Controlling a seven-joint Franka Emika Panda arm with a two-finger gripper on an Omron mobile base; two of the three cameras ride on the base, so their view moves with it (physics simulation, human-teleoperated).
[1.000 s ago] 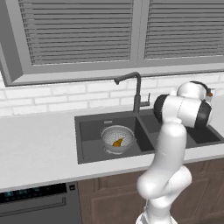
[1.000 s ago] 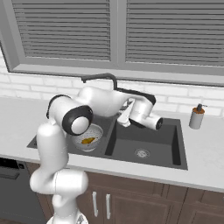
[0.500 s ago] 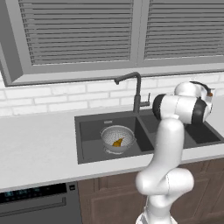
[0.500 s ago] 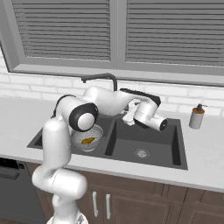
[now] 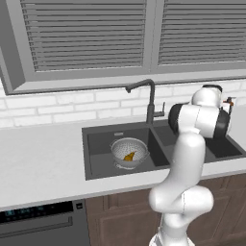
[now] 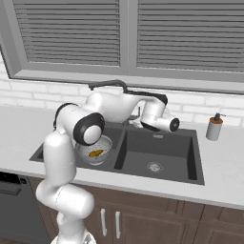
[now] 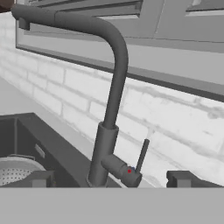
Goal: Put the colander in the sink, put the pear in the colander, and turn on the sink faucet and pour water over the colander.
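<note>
Faucet [image 7: 111, 109] lever [image 7: 141, 154]: thin, stiff, slick metal, best nudged near tip; tool [image 7: 111, 178] spread wide, empty, facing it; pear [image 5: 129, 156] sits in colander [image 5: 129, 151] in sink [image 5: 98, 163].

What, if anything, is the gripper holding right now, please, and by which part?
Nothing is held. The gripper is open, its fingertips standing either side of the tall dark metal sink faucet, without touching it.
</note>
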